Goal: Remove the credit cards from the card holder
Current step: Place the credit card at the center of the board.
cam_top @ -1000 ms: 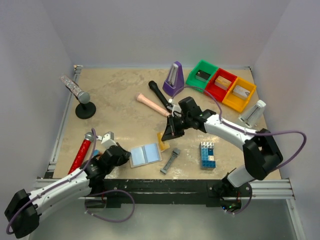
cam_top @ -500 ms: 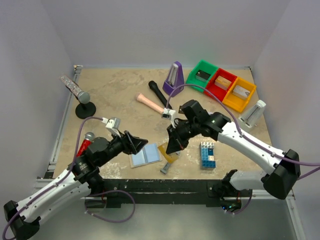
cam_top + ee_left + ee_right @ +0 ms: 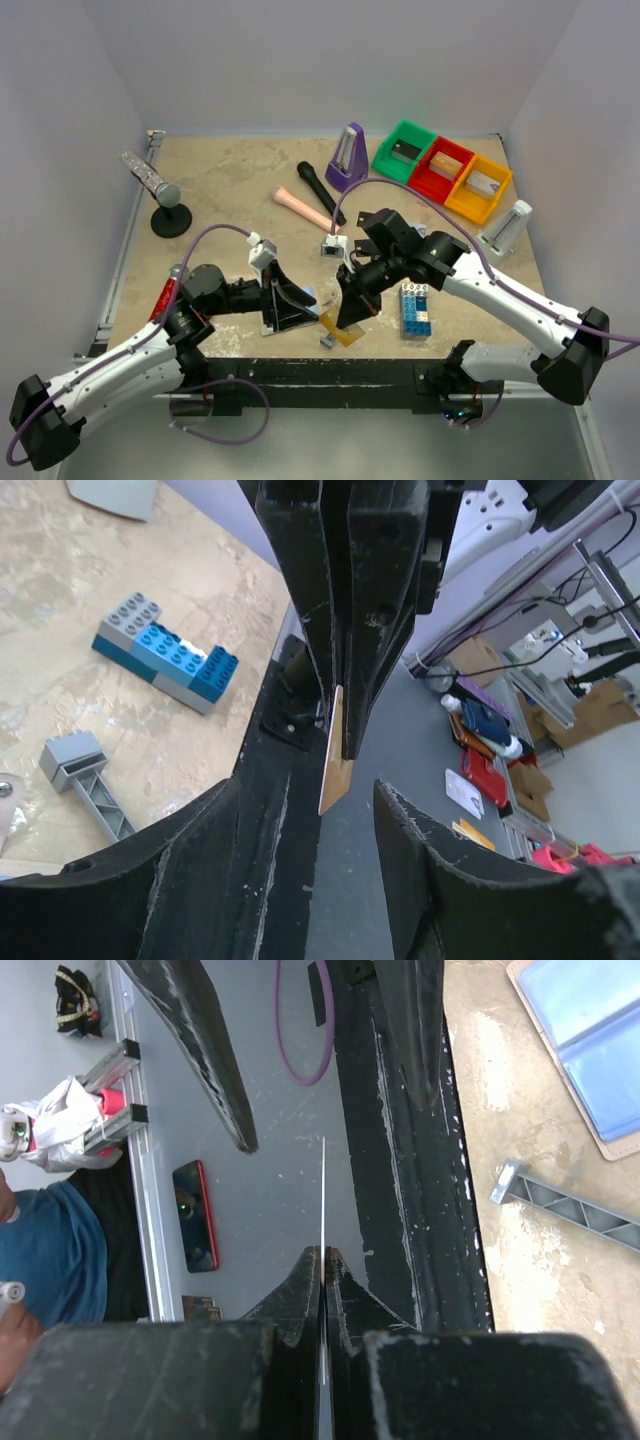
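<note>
Spreads the left hand point(image 3: 300, 308) over the card holder point(image 3: 590, 1050) (clenched earlier). Still pinches a tan credit card point(image 3: 346, 332) in the right hand point(image 3: 350, 312), higher.

Through the left wrist camera I see my left gripper point(image 3: 312, 810), its black fingers spread apart in the foreground and touching nothing. Beyond the gap, the right gripper point(image 3: 336, 725) points down, jaws pinched on a thin tan card point(image 3: 333, 772) that sticks out below the tips. On the beige mottled table point(image 3: 60, 590) lie a blue-and-grey toy brick stack point(image 3: 165, 652) and a grey plastic bar-shaped piece point(image 3: 88, 780).
</note>
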Motion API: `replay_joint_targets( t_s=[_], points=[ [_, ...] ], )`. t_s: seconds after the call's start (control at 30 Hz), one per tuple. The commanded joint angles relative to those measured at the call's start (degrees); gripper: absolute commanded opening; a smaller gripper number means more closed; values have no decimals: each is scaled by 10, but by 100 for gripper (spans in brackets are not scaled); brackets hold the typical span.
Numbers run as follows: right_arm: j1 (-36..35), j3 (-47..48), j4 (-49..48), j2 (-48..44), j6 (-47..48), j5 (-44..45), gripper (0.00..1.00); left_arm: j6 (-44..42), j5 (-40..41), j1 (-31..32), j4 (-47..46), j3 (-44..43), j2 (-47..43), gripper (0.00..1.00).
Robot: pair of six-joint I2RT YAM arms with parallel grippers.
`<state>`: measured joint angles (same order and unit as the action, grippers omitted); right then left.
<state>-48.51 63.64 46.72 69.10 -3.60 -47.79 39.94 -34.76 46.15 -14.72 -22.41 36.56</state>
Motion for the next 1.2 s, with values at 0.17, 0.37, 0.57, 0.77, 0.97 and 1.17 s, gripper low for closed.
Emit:
replay_joint_targets(
  t_s=[0.17,0.37,0.57,0.77,0.97,1.17],
  points=[
    [-9,21,14,0,14,-15,0,8,-69,7,-75,-28,49,59],
    [-15,29,18,8,13,-11,0,15,-83,10,-85,-29,69,55],
    [-24,42,23,17,13,-6,0,17,-96,24,-94,-32,95,49],
    [-27,52,31,20,16,-1,0,15,-98,32,-95,-32,107,34],
    [-28,51,36,16,19,-5,19,15,-103,32,-105,-29,108,0],
    [-5,54,54,-40,-18,94,61,16,-54,23,-90,-9,87,0]
  ],
)
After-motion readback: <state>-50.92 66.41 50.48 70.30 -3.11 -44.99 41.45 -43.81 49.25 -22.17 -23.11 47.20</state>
